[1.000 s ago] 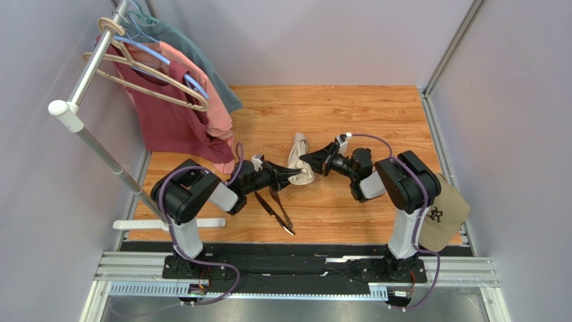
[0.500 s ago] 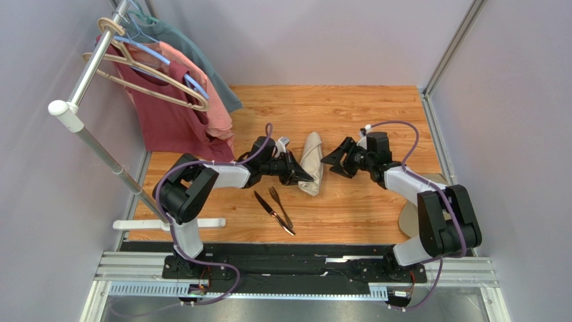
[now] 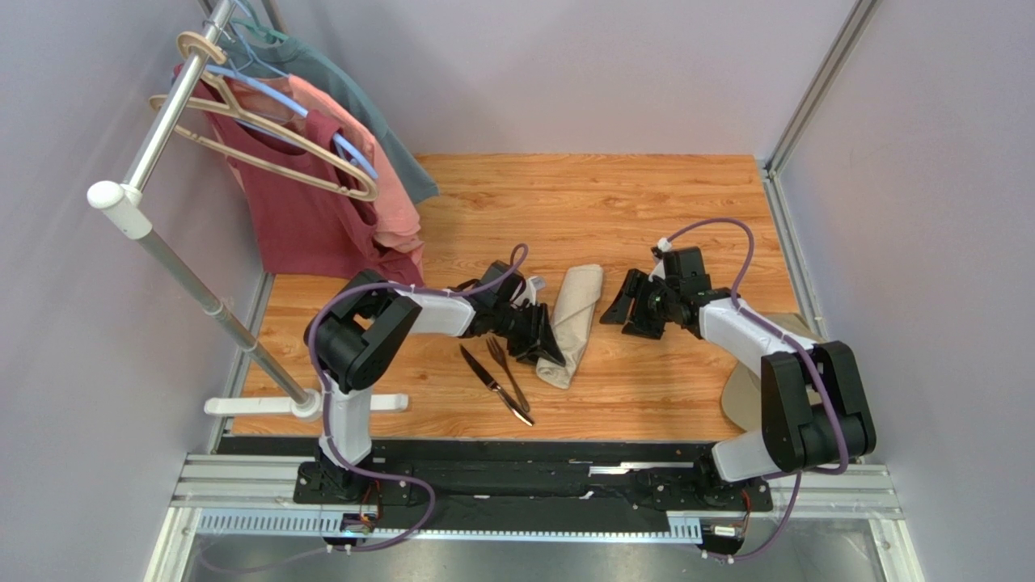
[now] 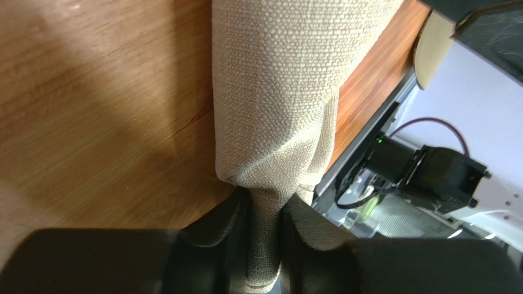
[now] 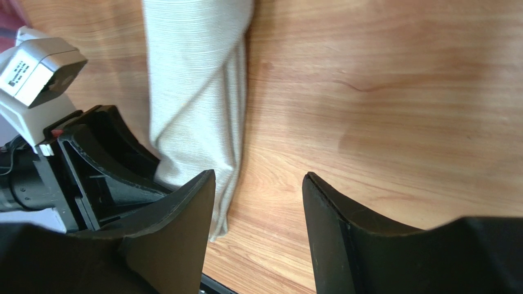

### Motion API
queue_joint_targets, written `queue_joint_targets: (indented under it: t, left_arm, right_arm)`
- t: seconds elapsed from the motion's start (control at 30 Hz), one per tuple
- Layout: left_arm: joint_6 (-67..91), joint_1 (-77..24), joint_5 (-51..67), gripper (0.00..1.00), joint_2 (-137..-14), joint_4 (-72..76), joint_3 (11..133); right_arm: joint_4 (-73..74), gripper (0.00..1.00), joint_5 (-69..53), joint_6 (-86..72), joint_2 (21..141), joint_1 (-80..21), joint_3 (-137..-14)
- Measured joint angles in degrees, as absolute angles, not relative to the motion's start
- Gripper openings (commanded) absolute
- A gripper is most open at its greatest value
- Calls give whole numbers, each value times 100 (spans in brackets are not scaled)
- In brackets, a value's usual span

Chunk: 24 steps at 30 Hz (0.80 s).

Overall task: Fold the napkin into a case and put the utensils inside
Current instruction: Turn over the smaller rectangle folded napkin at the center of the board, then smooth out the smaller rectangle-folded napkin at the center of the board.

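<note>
Beige-tan cloth napkin [image 3: 573,318], folded narrow, has its near end clamped in the left gripper [image 4: 265,211], slim dark metal fork [image 3: 498,358] and knife [image 3: 478,367] lying just nearer than that gripper, while the right gripper [image 5: 258,184] stands spread and empty just right of the cloth.

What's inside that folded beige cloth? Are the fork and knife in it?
No: fork and knife lie bare on the table beside the napkin. Its folded inside is covered, so unseen.

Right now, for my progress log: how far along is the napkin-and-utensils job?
Done: the napkin is folded into a narrow strip. In hand: the left gripper pinches its end; the right gripper stands open, off the cloth. Left: the fork and knife lie on the table beside it, not inside.
</note>
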<state>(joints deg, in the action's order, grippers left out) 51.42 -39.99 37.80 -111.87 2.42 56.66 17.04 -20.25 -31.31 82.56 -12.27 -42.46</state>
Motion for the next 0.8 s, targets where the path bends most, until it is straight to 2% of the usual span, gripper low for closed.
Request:
queue_joint_targets:
  t: [0.03,0.07,0.1,0.13,0.27,0.43,0.5,0.53,0.67,0.8]
  left_arm:
    - [5144,-3999,3813,60,-11185,255,5669]
    - [5129,-3994,3857,73,-11163,259,5686]
    - [5096,-3994,3863,79,-11098,233,5712]
    - [5015,-3997,3817,80,-11017,174,5741]
    - [4541,-4029,3293,80,-10595,-449,5817]
    - [3913,-4005,2359,71,-9688,-1680,5817]
    - [3791,-4003,2128,63,-9325,-1981,5874]
    - [3736,-4003,2003,57,-9174,-2132,5955]
    - [3710,-3997,1994,19,-8927,-1970,6055]
    - [3983,-4010,2912,16,-9268,-873,5929]
  right_arm:
    - [1640,52,-2128,-3116,8256,-1240,-4270]
    - [1573,50,-2204,-3103,8256,-1256,-4281]
    - [1472,48,-2329,-3103,8259,-1284,-4287]
    - [1382,41,-2451,-3103,8274,-1321,-4289]
    - [819,28,-2974,-3232,8578,-1461,-4359]
    - [508,19,-3312,-3406,9201,-1450,-4890]
    - [344,18,-3437,-3494,9419,-1385,-5166]
    - [250,16,-3511,-3555,9548,-1341,-5330]
    - [-143,11,-3732,-3747,10068,-1227,-5894]
    - [-666,8,-4014,-3988,10687,-1129,-6163]
